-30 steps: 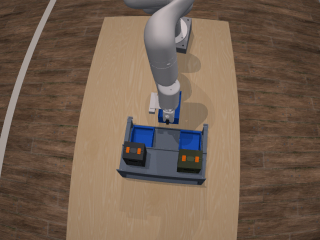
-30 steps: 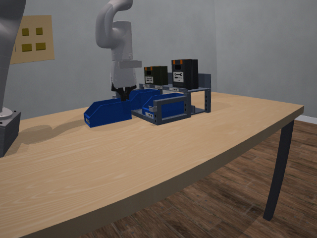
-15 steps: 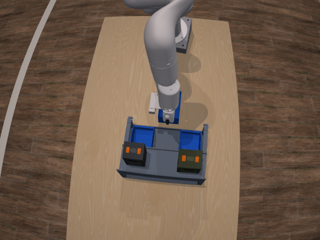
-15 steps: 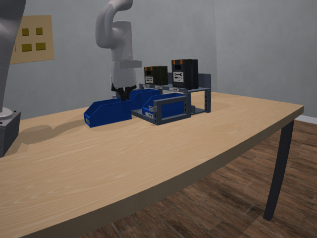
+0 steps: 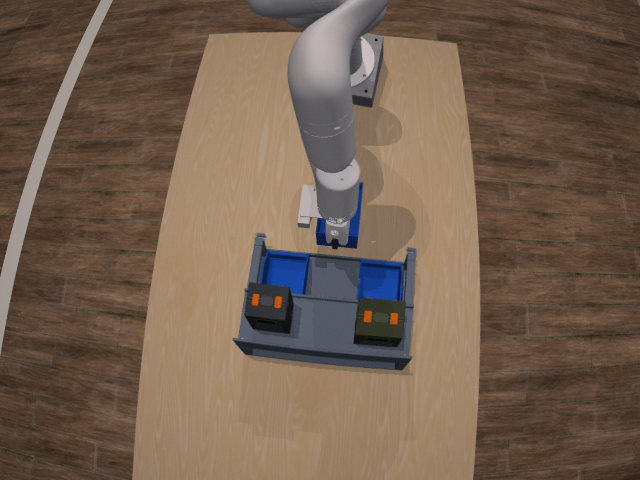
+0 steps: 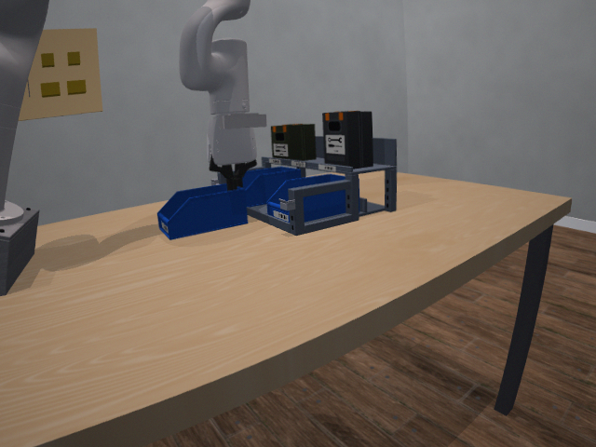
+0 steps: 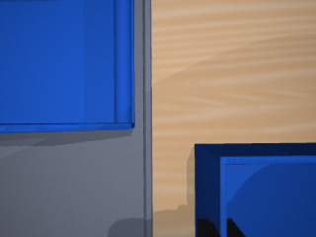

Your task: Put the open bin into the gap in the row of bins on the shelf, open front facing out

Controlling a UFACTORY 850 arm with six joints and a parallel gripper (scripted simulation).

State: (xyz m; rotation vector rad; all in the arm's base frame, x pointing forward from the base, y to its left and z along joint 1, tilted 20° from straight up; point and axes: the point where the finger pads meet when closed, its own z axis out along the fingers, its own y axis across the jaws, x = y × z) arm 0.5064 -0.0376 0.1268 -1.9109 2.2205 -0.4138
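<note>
Lying on the wooden table [image 5: 206, 155], the open blue bin [image 6: 207, 211] has its long axis running from the arm's base toward the shelf. Its low open front, with a small label, points back toward the base and away from the shelf. Its tall rear wall faces the gap. From above, most of the bin [image 5: 338, 238] is hidden under the arm's wrist. The wrist view shows a strip of bare table between the bin's rear corner [image 7: 267, 197] and the shelf's front lip, so the two are near but apart.

The gripper [image 6: 232, 180] hangs straight down over the rear end of the bin. Its black fingers are closed narrowly, and the thin rear wall appears pinched between them.

The grey shelf [image 5: 260, 242] has a bare middle slot, with a shelved blue bin [image 5: 284, 271] on one side and another blue bin [image 5: 379, 279] on the other. The upper board [image 5: 325, 315] covers the rear of the row and carries a black box [image 5: 268, 307] and an olive-green box [image 5: 378, 321], each with orange tabs. The low board and the front lip are all that stand between the bin and the slot.

The table has dark legs and stands on a brown plank floor [image 6: 433, 375]. The wall behind is grey and bears a tan board [image 6: 87, 96] with four yellow squares.
</note>
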